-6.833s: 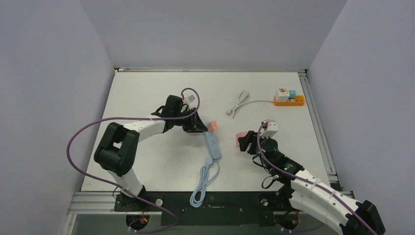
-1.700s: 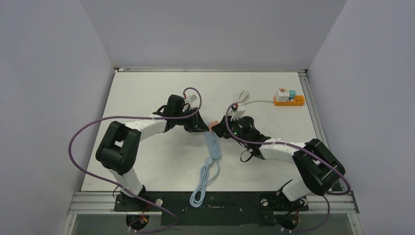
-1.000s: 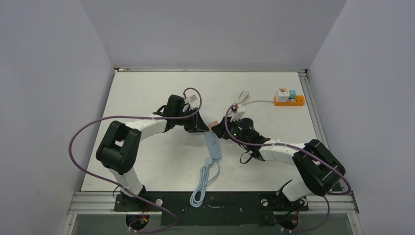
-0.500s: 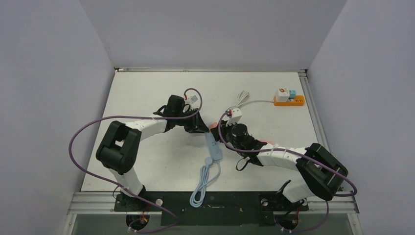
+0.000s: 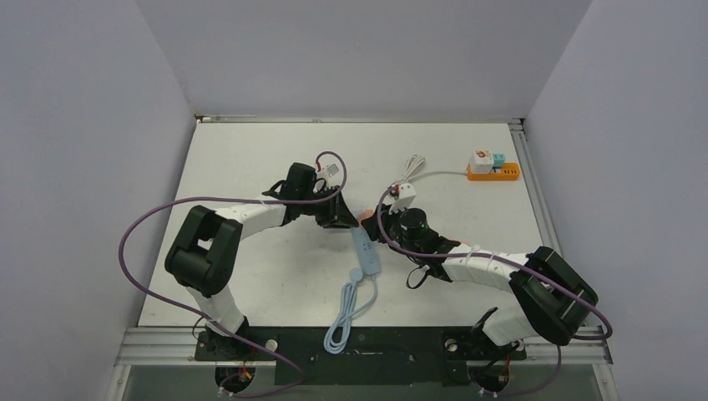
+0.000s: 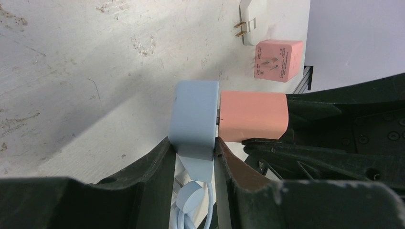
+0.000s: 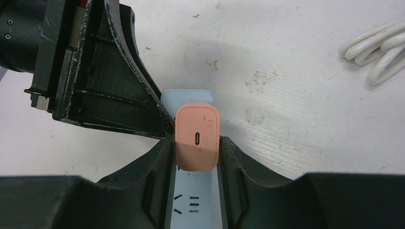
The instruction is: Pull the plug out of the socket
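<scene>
The left gripper [image 6: 192, 150] is clamping the pale blue power strip [image 6: 196, 114] at mid-bench [image 5: 250, 159], while the right gripper [image 7: 196, 149] is pinching the salmon charger plug [image 7: 197, 136], which is sitting in the strip's end socket.

Two matching arms, left arm [image 5: 250, 217] and right arm [image 5: 482, 266] — white link shells between bulky black joint housings, a purple cable [image 5: 119, 247] looping off each, small white camera box [image 5: 404, 191] at the wrist, matte black gripper fingers [image 6: 143, 183] with scuffed edges, tiny screws [image 7: 8, 22].
</scene>
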